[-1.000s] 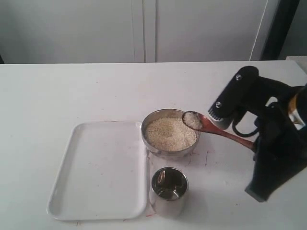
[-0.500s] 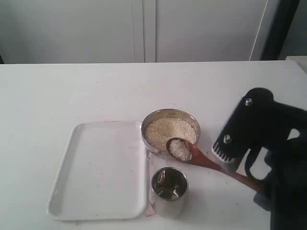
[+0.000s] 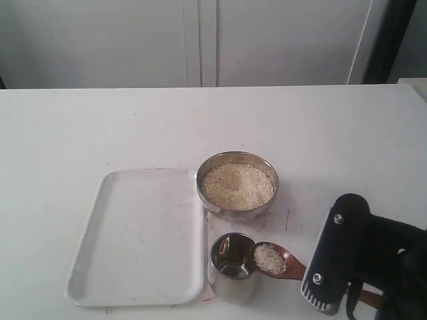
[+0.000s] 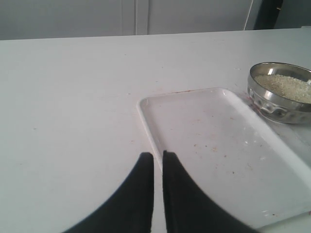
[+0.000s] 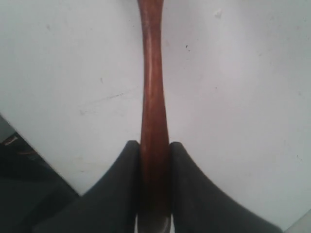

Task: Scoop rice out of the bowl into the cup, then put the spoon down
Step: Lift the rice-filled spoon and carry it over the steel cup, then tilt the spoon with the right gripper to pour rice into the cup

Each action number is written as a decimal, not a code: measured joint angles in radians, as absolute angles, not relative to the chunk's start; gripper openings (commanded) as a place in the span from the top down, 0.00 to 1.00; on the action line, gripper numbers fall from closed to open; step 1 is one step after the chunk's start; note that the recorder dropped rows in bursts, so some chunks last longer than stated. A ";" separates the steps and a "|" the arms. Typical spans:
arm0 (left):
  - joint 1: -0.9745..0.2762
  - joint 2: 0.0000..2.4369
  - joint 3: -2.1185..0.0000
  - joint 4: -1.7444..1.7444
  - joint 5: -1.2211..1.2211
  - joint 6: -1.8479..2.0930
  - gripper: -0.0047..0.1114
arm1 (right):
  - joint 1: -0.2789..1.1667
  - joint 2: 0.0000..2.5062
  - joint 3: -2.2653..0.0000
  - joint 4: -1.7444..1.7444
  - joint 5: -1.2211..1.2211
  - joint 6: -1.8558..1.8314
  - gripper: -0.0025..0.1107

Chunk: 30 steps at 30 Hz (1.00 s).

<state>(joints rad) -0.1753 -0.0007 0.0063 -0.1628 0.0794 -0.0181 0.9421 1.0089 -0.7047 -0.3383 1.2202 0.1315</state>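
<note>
Exterior view: on the white table (image 3: 100,127), one wide, shallow shiny steel bowl (image 3: 235,215) holds a mass of off-white uncooked rice (image 3: 237,185). Nearer the camera stands one small straight-sided steel cup (image 3: 233,275), just beside one white rectangular tray (image 3: 137,237). One dark reddish-brown wooden spoon (image 3: 292,266) carries a heap of grains at the cup's right rim. Its handle end is hidden behind the black right arm (image 3: 360,257), which the frame cuts off.

Left wrist view: the left gripper (image 4: 158,160) has its fingers nearly together, holding nothing, above the tray's edge. The bowl is partly cut off.

Right wrist view: the right gripper (image 5: 154,150) clamps the spoon's handle. The spoon's oval end is out of frame.
</note>
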 measured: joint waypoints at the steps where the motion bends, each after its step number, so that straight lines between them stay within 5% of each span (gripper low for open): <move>1: -0.175 -0.001 0.006 -0.163 0.079 -0.018 0.84 | 0.942 1.009 -0.699 -0.345 1.216 0.132 0.98; 30: -0.175 -0.001 0.006 -0.163 0.079 -0.018 0.84 | 0.942 1.151 -0.676 -0.523 1.057 0.182 0.98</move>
<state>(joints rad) -0.1753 -0.0007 0.0063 -0.1628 0.0794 -0.0181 0.9421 1.1506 -0.6764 -0.5226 1.0575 0.1817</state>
